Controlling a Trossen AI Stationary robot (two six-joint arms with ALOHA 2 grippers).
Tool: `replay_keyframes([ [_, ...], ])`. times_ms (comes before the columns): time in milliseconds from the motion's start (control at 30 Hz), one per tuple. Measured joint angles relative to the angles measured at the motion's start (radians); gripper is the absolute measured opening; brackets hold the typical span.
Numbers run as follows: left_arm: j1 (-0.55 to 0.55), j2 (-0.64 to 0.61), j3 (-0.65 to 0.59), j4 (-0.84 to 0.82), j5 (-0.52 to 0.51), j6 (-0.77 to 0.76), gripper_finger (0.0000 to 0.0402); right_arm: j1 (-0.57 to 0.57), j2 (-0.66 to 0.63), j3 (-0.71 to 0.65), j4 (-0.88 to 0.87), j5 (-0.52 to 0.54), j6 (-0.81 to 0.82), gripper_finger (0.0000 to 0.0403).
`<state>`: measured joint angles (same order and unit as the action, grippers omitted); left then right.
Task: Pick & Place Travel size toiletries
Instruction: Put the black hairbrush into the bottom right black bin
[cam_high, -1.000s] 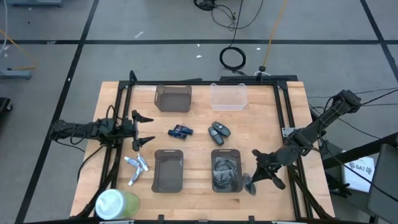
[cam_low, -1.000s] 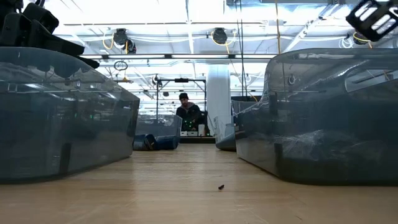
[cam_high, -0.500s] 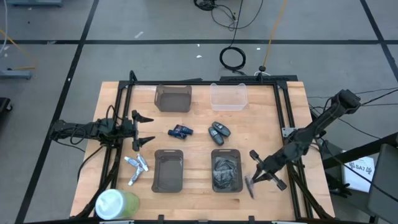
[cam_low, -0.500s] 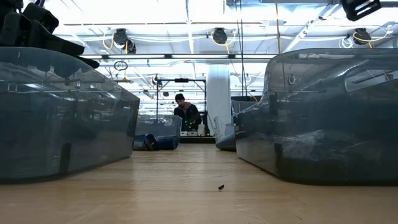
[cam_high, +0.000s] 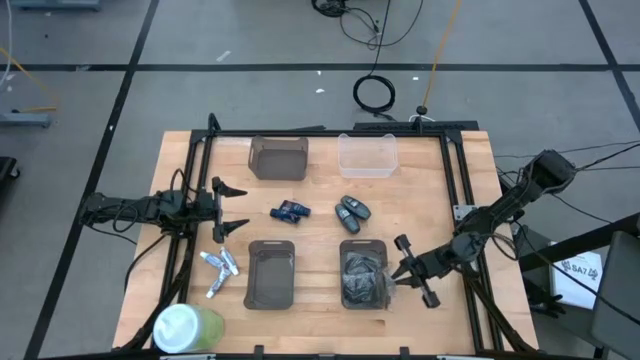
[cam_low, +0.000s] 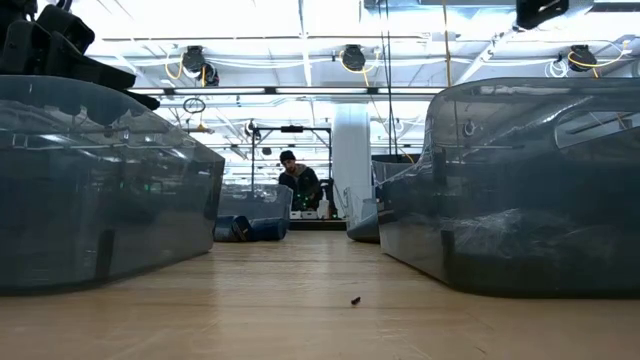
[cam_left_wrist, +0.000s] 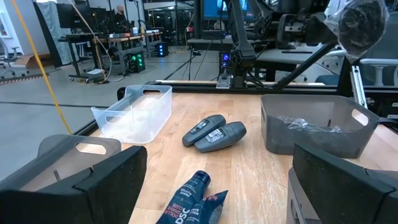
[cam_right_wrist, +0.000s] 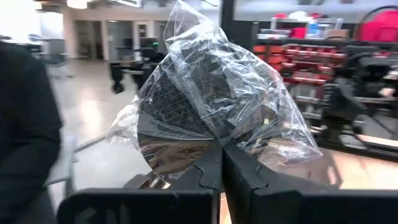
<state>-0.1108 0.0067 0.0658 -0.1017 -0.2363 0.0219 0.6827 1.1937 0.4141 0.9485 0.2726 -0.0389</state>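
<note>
The travel size toiletries (cam_high: 218, 270), small white-and-silver tubes, lie flat on the table's near left, and no gripper touches them. My left gripper (cam_high: 240, 207) waits open at the left edge, pointing level across the table. My right gripper (cam_high: 394, 277) is at the near right, beside the near-right dark tray (cam_high: 364, 246), and is shut on a dark mesh thing wrapped in clear plastic (cam_right_wrist: 205, 93). The left wrist view shows that wrapped thing (cam_left_wrist: 359, 22) up in the air beyond the tray (cam_left_wrist: 314, 121). My right gripper pinches the clear plastic wrap at its gathered edge (cam_right_wrist: 219, 138) between its two shut fingers (cam_right_wrist: 239, 168). The fingers come about level from the table's right side. The wrapped thing stands out past the fingertips, lifted clear of the table.
Two blue tubes (cam_high: 291, 211) and two dark oval things (cam_high: 352, 210) lie mid-table. A second dark tray (cam_high: 270, 273) is near centre, a dark bin (cam_high: 278, 157) and a clear bin (cam_high: 368, 154) at the far edge, a green-and-white roll (cam_high: 186, 327) at the near left corner. A person (cam_low: 297, 183) sits far behind.
My right gripper has swung its fingers up toward level and rolled, drawing in toward the near-right tray and a little toward the far edge. The plastic-wrapped thing has gone with it, still held. My left arm has kept still.
</note>
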Motion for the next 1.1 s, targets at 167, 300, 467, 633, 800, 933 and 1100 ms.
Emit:
replay_keyframes([
  [167, 0.000, 0.000, 0.000, 0.000, 0.000, 0.000, 0.0395, 0.000, 0.047, 0.110, -0.103, 0.042, -0.004, 0.0000],
  [300, 0.000, 0.000, 0.000, 0.000, 0.000, 0.000, 0.0395, 0.000, 0.053, 0.262, -0.363, 0.099, 0.016, 0.0000],
  [467, 0.000, 0.000, 0.000, 0.000, 0.000, 0.000, 0.0395, -0.034, 0.054, 0.478, -0.758, 0.201, 0.164, 0.0000],
  [633, 0.000, 0.000, 0.000, 0.000, 0.000, 0.000, 0.0395, -0.099, 0.066, 0.587, -0.944, 0.226, 0.265, 0.0000],
  [800, 0.000, 0.000, 0.000, 0.000, 0.000, 0.000, 0.0395, -0.155, 0.104, 0.593, -1.072, 0.220, 0.366, 0.0000],
  [933, 0.000, 0.000, 0.000, 0.000, 0.000, 0.000, 0.0395, -0.187, 0.144, 0.592, -1.195, 0.157, 0.436, 0.0000],
  [1100, 0.000, 0.000, 0.000, 0.000, 0.000, 0.000, 0.0395, -0.198, 0.183, 0.592, -1.220, 0.068, 0.472, 0.0000],
])
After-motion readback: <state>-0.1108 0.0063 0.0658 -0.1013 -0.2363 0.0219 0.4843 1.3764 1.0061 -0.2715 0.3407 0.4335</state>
